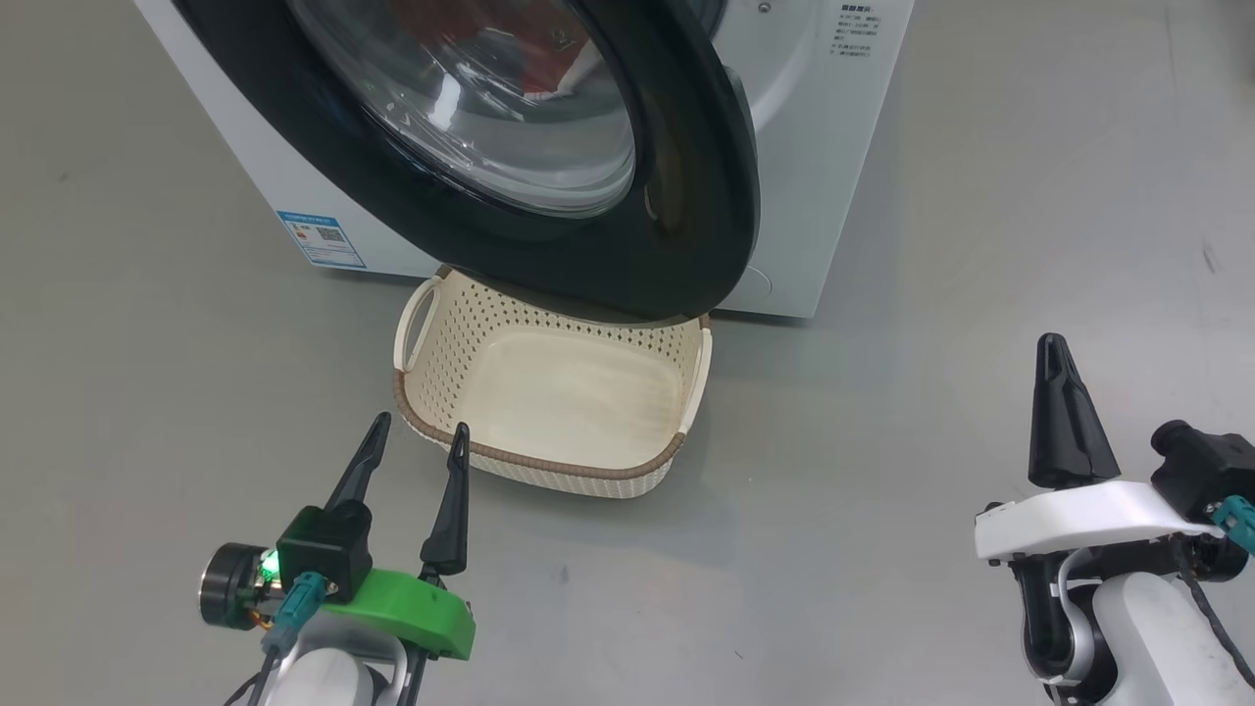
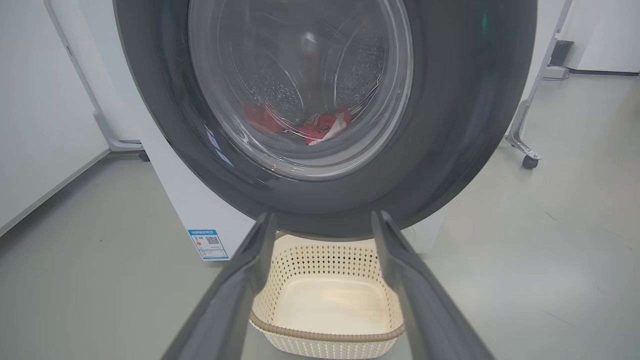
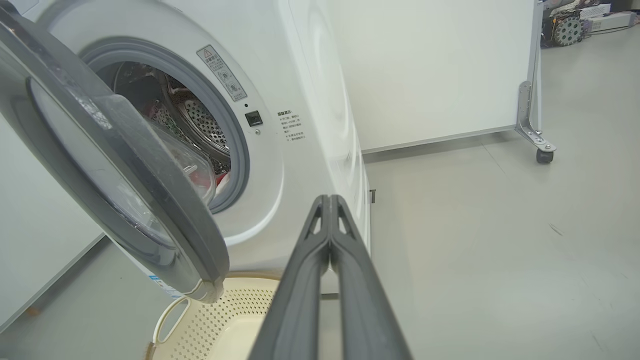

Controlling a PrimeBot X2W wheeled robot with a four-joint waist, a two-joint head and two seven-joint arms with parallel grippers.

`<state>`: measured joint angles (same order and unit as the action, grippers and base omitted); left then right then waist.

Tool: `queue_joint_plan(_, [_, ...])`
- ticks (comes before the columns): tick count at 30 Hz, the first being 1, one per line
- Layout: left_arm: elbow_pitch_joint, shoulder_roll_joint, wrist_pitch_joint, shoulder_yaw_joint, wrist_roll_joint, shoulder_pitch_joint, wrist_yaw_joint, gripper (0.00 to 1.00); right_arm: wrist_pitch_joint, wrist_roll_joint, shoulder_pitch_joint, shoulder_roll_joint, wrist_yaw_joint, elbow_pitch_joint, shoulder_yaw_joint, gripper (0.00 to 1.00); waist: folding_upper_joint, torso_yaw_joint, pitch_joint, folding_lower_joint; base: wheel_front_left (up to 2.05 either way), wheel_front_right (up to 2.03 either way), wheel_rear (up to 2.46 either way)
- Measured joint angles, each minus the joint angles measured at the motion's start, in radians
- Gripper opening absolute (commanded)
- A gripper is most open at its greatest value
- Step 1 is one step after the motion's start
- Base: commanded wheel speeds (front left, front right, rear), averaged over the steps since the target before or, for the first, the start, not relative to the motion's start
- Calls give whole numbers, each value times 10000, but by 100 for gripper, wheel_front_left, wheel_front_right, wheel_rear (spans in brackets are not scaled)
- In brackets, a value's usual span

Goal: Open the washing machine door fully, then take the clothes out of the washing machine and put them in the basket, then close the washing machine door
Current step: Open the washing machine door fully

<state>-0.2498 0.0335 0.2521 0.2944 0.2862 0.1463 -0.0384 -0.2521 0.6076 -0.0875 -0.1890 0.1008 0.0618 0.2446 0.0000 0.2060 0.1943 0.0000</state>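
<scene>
Half open, the washing machine door (image 1: 686, 196) hangs at 12 o'clock over the basket (image 1: 569, 463), clothes (image 2: 325, 127) behind its glass: we judge opening unfinished. Our left end effector (image 1: 421, 423), 7 o'clock, stands apart; our right end effector (image 1: 1052, 341), 4 o'clock, is pressed together, empty. Next we must push the rim wide.

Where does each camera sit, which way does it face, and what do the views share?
Head view: on the head, facing down at the basket and washing machine door; left gripper open, right gripper shut.
Left wrist view: on the left arm, facing the door's glass between its fingers; clothes behind it.
Right wrist view: on the right arm, facing the washing machine along its shut fingers.
Shared: door and basket.
</scene>
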Motion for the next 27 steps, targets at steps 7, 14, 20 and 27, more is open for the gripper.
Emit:
queue_joint_plan(7, [19, 2, 0, 102, 12, 22, 8, 100, 176, 777, -344, 142, -186, -12, -309, 0, 0, 121, 196, 0, 0, 0, 0])
queue_joint_plan(14, [42, 4, 0, 314, 44, 45, 73, 100, 593, 1618, -1290, 115, -416, 40, -809, 0, 0, 314, 415, 0, 0, 0, 0])
queue_joint_plan(20, [38, 2, 0, 353, 84, 243, 73, 100, 1195, 2976, -2148, 527, -577, 282, -1287, 0, 0, 525, 565, 1, 0, 0, 0])
queue_joint_plan(27, [38, 0, 0, 562, 188, 357, 75, 100, 2004, 4335, -3057, 761, -587, 888, -1825, 0, 0, 787, 726, 0, 0, 0, 0])
